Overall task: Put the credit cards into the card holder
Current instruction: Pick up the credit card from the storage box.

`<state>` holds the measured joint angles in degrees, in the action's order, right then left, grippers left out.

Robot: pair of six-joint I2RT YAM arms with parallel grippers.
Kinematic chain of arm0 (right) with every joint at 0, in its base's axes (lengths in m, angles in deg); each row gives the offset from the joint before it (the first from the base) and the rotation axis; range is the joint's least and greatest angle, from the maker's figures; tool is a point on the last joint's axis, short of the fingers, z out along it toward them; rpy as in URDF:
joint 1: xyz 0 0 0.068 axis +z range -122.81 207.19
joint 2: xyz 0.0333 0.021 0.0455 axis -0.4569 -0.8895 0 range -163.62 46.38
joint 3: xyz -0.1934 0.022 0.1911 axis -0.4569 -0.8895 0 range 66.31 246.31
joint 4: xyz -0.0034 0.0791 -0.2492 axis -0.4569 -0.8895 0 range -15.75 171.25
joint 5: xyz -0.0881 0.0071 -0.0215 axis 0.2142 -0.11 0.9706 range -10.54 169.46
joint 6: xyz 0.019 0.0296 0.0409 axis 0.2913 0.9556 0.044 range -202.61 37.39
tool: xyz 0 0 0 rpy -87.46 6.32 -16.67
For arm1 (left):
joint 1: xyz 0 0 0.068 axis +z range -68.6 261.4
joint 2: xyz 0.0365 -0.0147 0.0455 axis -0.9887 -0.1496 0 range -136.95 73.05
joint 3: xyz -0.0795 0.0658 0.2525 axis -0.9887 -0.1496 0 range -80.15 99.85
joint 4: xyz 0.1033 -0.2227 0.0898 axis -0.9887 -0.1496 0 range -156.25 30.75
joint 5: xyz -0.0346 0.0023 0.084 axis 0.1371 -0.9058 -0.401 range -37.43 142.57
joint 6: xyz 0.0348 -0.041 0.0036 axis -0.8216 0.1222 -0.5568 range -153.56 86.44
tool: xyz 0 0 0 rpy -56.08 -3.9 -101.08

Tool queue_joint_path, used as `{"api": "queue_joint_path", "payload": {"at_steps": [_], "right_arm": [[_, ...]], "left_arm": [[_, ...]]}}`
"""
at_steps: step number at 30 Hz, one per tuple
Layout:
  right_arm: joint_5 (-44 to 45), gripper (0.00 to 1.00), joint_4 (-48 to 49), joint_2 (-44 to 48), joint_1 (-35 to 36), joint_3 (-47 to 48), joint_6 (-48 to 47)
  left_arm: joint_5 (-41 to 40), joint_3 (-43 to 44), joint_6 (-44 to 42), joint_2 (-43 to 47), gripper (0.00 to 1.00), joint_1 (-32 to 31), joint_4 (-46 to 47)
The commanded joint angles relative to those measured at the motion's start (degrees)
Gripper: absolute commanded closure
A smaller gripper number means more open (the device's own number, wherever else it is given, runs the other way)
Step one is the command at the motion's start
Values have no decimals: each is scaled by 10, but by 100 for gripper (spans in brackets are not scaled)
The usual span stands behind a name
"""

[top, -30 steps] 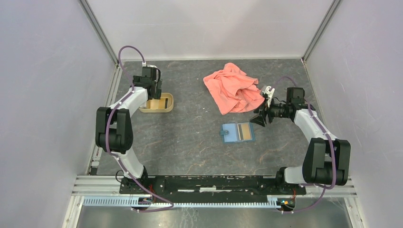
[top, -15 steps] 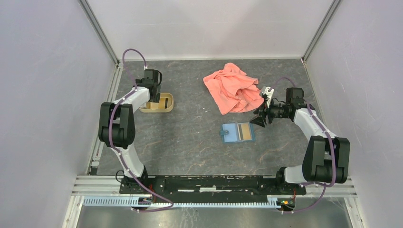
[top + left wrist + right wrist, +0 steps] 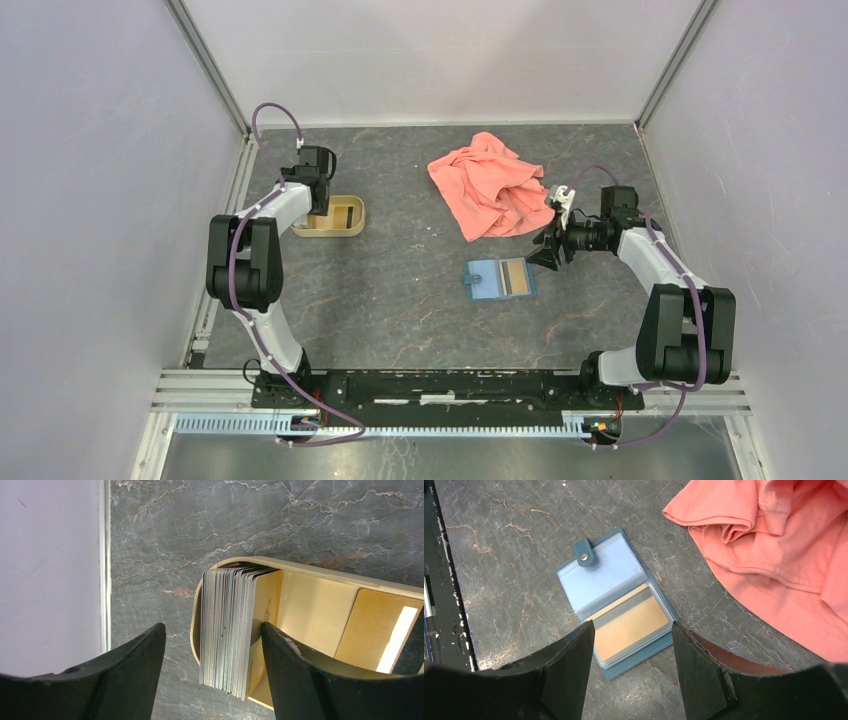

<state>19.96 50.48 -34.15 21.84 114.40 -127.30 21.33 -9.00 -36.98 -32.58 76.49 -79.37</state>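
Observation:
A stack of credit cards stands on edge at the left end of a tan tray, with one card lying flat at its right end. My left gripper is open, its jaws straddling the stack without touching it. In the top view it hangs over the tray. The teal card holder lies open on the table with an orange card in its right pocket; it also shows in the top view. My right gripper is open and empty above it.
A crumpled salmon-pink cloth lies behind the card holder, close to my right arm; it fills the upper right of the right wrist view. The left wall and its metal rail stand just left of the tray.
My left arm has shifted slightly over the tray's left end. My right gripper has stayed above the card holder.

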Motion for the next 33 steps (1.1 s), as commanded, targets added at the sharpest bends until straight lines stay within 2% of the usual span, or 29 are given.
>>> {"api": "queue_joint_path", "payload": {"at_steps": [1,24,30,33], "right_arm": [[-17,35,-6,1,2,18,-17],[-18,36,-17,-4,2,22,-26],[-19,36,-20,-4,2,24,-29],[-19,36,-22,-4,2,24,-30]], "left_arm": [[-9,15,8,8,26,3,3],[1,16,12,44,35,2,-3],[6,15,14,44,43,2,-4],[11,16,16,43,51,2,-5]]}}
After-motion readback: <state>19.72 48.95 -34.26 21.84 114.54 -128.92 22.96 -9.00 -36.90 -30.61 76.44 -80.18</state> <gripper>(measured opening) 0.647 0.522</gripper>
